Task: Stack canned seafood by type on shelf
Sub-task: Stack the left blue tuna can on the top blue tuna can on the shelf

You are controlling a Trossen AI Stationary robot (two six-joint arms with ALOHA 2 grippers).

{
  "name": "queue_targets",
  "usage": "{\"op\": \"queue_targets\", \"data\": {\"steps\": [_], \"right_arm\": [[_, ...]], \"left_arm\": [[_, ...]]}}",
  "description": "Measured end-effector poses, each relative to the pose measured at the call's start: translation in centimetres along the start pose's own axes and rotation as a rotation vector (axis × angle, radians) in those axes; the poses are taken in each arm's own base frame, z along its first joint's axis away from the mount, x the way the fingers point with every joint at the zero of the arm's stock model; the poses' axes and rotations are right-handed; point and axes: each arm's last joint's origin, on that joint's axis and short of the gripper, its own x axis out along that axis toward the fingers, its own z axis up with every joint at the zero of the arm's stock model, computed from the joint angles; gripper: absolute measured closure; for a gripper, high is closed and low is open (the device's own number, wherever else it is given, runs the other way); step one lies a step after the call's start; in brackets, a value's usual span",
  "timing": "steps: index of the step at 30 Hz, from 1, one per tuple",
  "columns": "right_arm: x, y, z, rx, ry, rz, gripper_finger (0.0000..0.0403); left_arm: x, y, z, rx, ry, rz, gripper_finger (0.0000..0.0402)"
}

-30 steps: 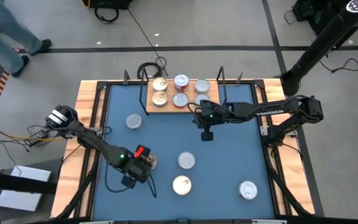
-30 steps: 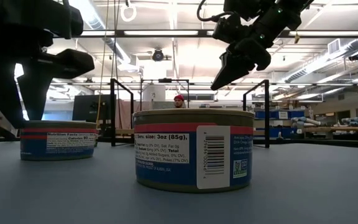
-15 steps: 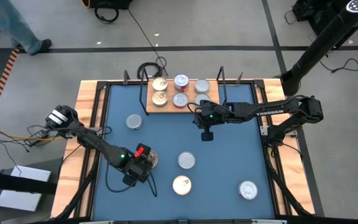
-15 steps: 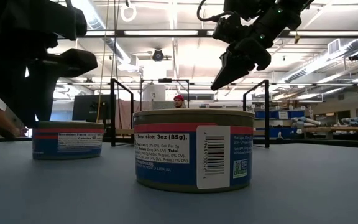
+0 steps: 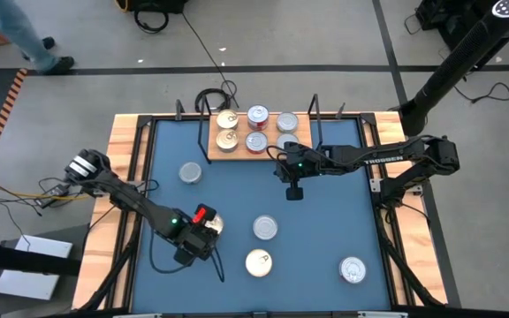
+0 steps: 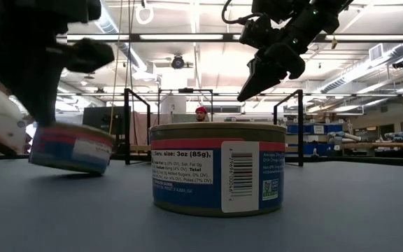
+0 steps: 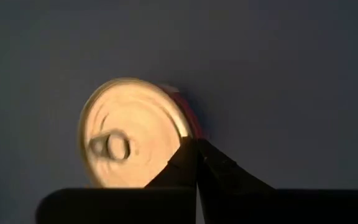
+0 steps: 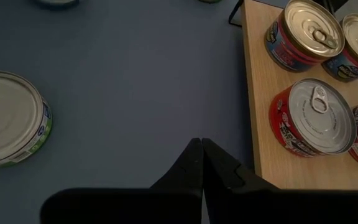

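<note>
The light-wood shelf (image 5: 300, 141) stands at the table's far edge with several tins on it (image 5: 256, 116), red-sided ones showing in the right wrist view (image 8: 312, 118). A gold-topped, red-sided tin (image 5: 211, 225) (image 7: 129, 143) sits at the near left, under my left gripper (image 5: 203, 230), which is shut at its edge. In the low view this tin (image 6: 72, 148) is tilted. My right gripper (image 5: 294, 191) (image 8: 201, 144) hangs shut above the blue table just in front of the shelf, touching nothing. My left gripper comes from above, pointing down. Its shut fingertips (image 7: 191, 152) meet the tin at the rim (image 7: 182, 127), where the gold lid joins the red side. The tin is tilted, one side raised; whether it is lifted wholly clear I cannot tell.
Loose tins rest flat on the table: a silver one at far left (image 5: 190, 172), one in the middle (image 5: 265, 228), a gold one near the front (image 5: 258, 262) and a silver one at near right (image 5: 353, 269). Black wire frames (image 5: 315, 113) stand at the shelf's ends. A person walks beyond the table.
The tin under my left gripper has tipped from flat on the table to tilted, one side raised, after shifting slightly along the table. My right gripper has kept still.
</note>
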Motion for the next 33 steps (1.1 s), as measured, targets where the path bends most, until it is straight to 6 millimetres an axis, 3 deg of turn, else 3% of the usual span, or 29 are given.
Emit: {"op": "queue_targets", "data": {"steps": [15, 20, 28, 33], "right_arm": [[0.0, 0.0, 0.0, 0.000, 0.000, 0.000, 0.0395], [0.0, 0.0, -0.1, 0.003, 0.009, 0.003, 0.0395], [0.0, 0.0, -0.1, 0.002, 0.012, 0.004, 0.0394], [0.0, 0.0, -0.1, 0.005, 0.013, 0.004, 0.0394]], "left_arm": [[-3.6, 4.1, 0.6, -0.197, -0.158, -0.101, 0.0401], [-3.3, 4.5, 0.2, -0.210, -0.140, -0.135, 0.0401], [-1.1, 4.0, -1.2, -0.303, -0.147, -0.141, 0.0401], [-1.5, 4.7, -2.0, -0.374, -0.176, -0.108, 0.0401]]}}
